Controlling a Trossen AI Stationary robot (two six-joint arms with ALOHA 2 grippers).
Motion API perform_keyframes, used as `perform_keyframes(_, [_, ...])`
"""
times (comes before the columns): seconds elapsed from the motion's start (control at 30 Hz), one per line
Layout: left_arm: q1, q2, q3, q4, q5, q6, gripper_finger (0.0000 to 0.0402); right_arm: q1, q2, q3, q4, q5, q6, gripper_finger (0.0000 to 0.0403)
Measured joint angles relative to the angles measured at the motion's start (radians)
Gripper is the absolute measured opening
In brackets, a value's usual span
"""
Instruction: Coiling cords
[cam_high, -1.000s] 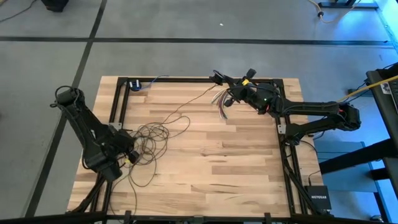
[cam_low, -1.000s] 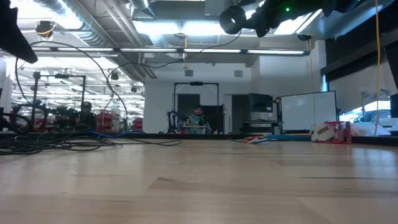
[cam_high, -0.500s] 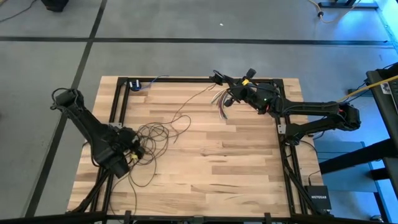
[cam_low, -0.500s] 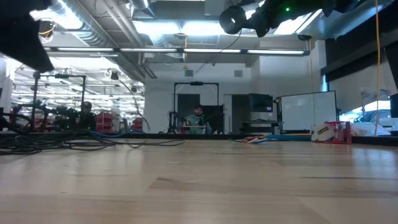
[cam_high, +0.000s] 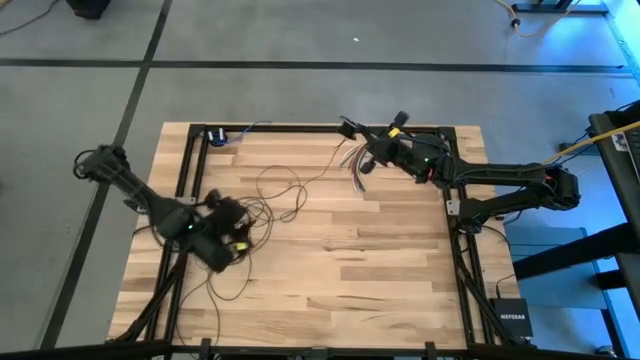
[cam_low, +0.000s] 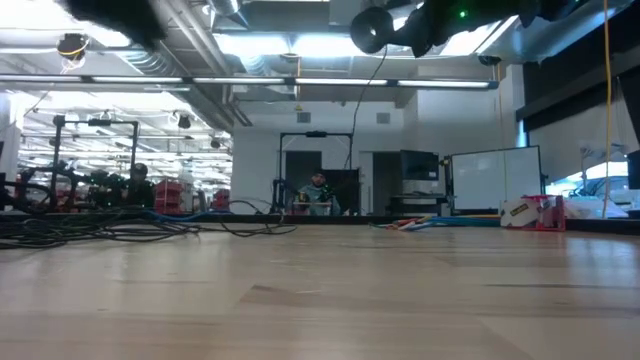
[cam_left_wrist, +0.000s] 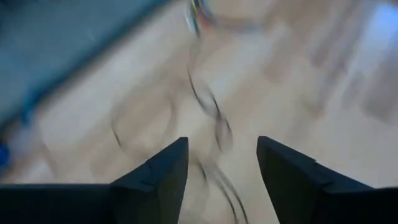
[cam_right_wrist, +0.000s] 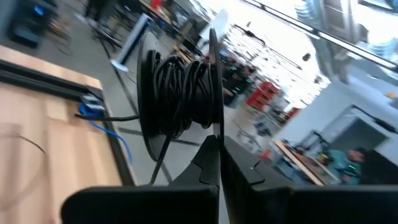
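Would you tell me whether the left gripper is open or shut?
Open: the left gripper shows a gap between its fingers, with the cord beyond.

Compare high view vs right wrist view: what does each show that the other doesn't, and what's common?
High only: the left gripper, fingers apart, over the loose loops of the cord on the table; the multicoloured wire bundle near the right arm; the whole frame. Right wrist only: the right gripper shut on a spool wound with dark cord, with room and a person behind. Both: wooden tabletop, the blue item at the far left corner.
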Motion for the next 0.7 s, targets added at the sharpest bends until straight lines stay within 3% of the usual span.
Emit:
perform_keyframes(0.1, [0.112,0.026,0.000,0.172,-0.091,0.276,0.0183,0.000,0.000,0.000,0.001,-0.072,0.042,0.0003])
perform_keyframes(0.2, [0.223,0.068,0.000,0.418,-0.093,0.602,0.0183,0.000,0.000,0.000,0.004,-0.142,0.086,0.0003])
perform_keyframes(0.37, [0.364,0.133,0.000,0.753,0.095,1.119,0.0183,0.000,0.000,0.000,-0.004,-0.231,0.118,0.0003])
perform_keyframes(0.47, [0.424,0.136,0.000,0.852,0.133,1.283,0.0182,0.000,0.000,0.000,-0.022,-0.240,0.122,0.0003])
perform_keyframes(0.6, [0.489,0.109,0.031,0.863,0.137,1.394,0.0182,0.000,0.000,0.000,-0.039,-0.241,0.108,0.0003])
perform_keyframes(0.7, [0.532,0.082,0.058,0.865,0.217,1.466,0.0182,0.000,0.000,0.000,-0.036,-0.260,0.104,0.0003])
